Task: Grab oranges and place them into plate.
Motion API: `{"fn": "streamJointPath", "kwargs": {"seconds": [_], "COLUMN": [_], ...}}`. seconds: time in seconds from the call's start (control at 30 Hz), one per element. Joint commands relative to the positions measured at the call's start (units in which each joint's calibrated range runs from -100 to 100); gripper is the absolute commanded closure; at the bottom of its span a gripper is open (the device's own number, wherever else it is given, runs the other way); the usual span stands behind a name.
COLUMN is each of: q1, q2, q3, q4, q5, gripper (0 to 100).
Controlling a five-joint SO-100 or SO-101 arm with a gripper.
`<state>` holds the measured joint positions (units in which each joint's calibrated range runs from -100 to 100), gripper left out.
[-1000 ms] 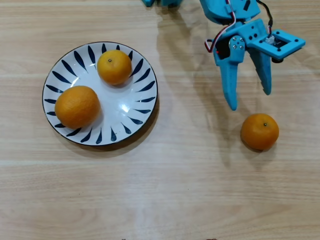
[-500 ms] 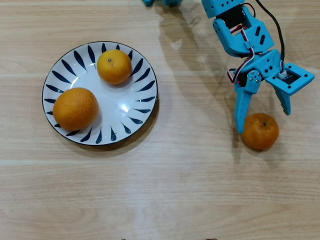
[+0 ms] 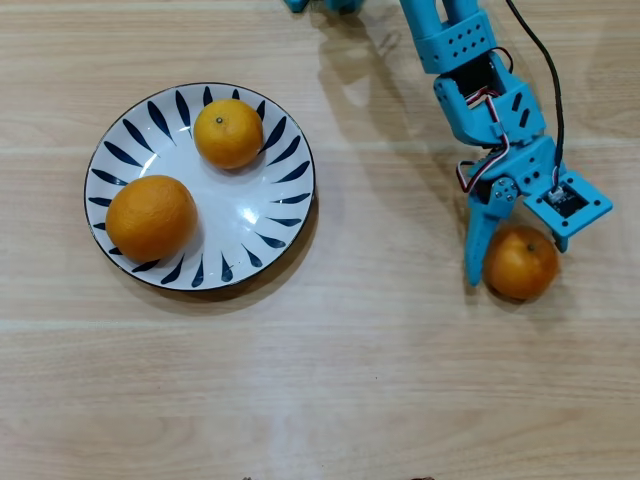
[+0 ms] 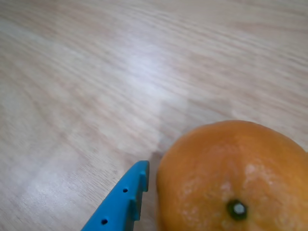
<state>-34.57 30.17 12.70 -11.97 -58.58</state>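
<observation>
Overhead view: two oranges lay in plate (image 3: 292, 213), large orange (image 3: 151, 218) at left, small orange (image 3: 229, 133) near upper rim; two of three done, judging by that. Third orange (image 3: 520, 263) sat on desk (image 3: 360, 350), well right of plate. Gripper (image 3: 512, 260) stood spread around it, long finger just beside fruit's left flank (contact unclear); other finger mostly hidden under gripper body. Grasp, carry, release left.

Wrist view: third orange (image 4: 233, 178) filled lower right, cut off by frame; one blue fingertip (image 4: 137, 180) just beside it, opposite finger out of frame.

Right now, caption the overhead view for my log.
Blue tool open around the last orange on the table; two oranges sit on the plate.
</observation>
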Motion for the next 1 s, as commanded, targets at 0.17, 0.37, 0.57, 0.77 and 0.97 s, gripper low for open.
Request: {"fn": "streamJointPath", "kwargs": {"seconds": [0.17, 0.37, 0.57, 0.77, 0.97], "q1": [-1.07, -1.4, -1.72, -1.96, -1.64], "q2": [0.09, 0.09, 0.09, 0.09, -1.01], "q3": [-3.15, -3.15, -3.15, -3.15, -3.15], "q4": [-1.13, -1.13, -1.13, -1.13, -1.05], "q5": [-1.8, -1.95, -2.0, -2.0, -1.48], "gripper": [59, 62, 64, 67, 67]}}
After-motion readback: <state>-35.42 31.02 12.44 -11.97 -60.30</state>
